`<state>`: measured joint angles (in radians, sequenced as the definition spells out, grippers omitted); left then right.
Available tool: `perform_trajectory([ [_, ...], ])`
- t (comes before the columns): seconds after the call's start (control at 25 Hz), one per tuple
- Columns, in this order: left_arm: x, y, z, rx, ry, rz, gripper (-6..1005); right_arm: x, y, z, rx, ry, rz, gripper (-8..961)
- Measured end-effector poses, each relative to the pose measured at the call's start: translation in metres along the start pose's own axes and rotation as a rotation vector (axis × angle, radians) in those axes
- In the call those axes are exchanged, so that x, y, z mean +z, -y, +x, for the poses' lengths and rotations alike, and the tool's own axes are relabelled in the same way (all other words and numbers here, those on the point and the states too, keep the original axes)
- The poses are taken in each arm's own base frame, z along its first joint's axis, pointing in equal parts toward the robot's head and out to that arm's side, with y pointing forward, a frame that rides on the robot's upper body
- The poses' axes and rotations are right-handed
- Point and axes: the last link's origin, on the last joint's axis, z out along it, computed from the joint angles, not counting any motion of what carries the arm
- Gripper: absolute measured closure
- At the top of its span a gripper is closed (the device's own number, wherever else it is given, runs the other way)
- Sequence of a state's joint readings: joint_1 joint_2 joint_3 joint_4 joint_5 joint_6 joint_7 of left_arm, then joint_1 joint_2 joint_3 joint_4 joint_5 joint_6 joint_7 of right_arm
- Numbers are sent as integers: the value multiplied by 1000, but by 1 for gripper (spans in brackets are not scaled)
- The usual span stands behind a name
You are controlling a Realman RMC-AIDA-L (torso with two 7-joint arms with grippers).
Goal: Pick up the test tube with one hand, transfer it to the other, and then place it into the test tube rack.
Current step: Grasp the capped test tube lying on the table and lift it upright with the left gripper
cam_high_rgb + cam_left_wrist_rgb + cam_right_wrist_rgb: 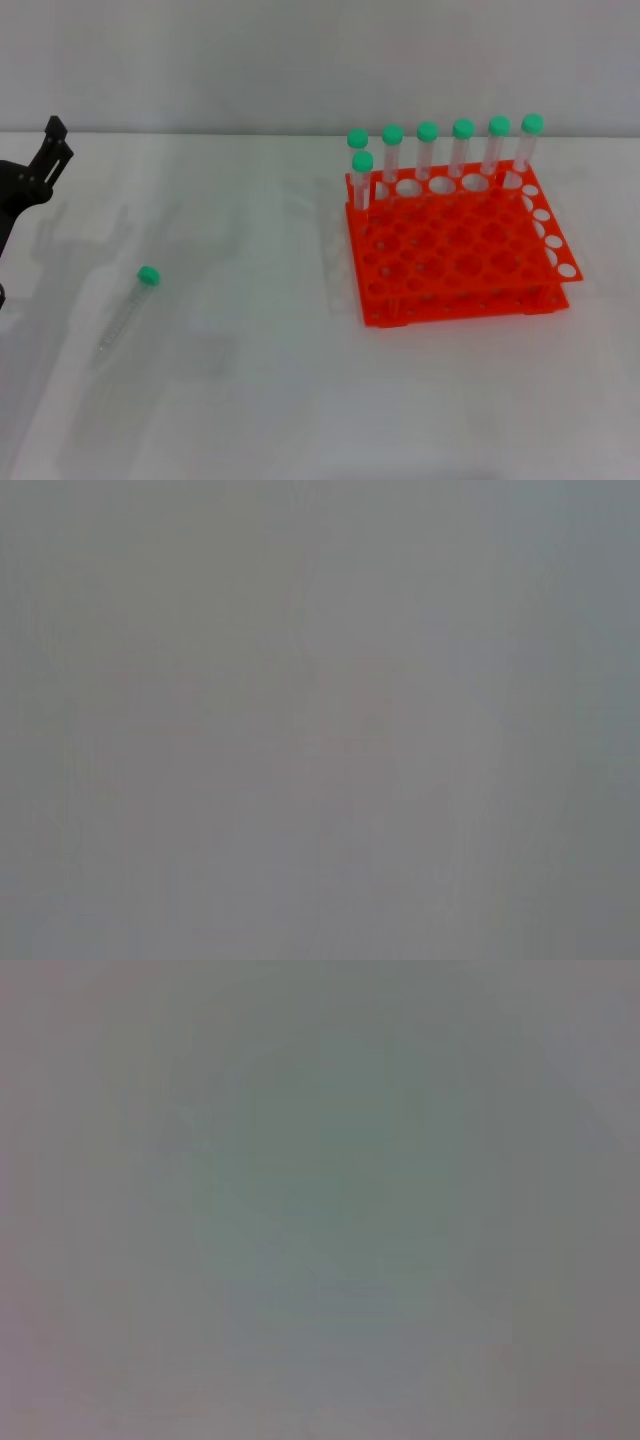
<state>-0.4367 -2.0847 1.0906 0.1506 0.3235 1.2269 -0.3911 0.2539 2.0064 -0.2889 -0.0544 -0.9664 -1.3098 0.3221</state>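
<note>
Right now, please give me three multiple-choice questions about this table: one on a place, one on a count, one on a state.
1. Where is the loose test tube?
A. on the table, to the robot's left of the rack
B. inside the rack
C. in a gripper

2. How many green-capped tubes stand in the orange rack?
A. three
B. seven
C. ten

3. How is the loose tube positioned?
A. upright
B. lying flat
C. hanging

Answers: 1 A, it rests alone on the white table. 2 B, six in the back row plus one in front. 3 B, it lies flat; the left gripper is apart from it.
</note>
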Motion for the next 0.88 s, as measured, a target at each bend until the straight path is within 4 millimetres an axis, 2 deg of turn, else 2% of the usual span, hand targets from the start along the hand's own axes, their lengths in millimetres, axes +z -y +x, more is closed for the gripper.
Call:
perform_trajectory([
  [0.36, 3, -2, 1, 0, -6, -6, 120, 2, 1, -1, -1, 6, 8, 76],
  [0.88, -2, -2, -1, -3, 1, -11, 121, 3, 0, -2, 0, 8, 5, 76],
])
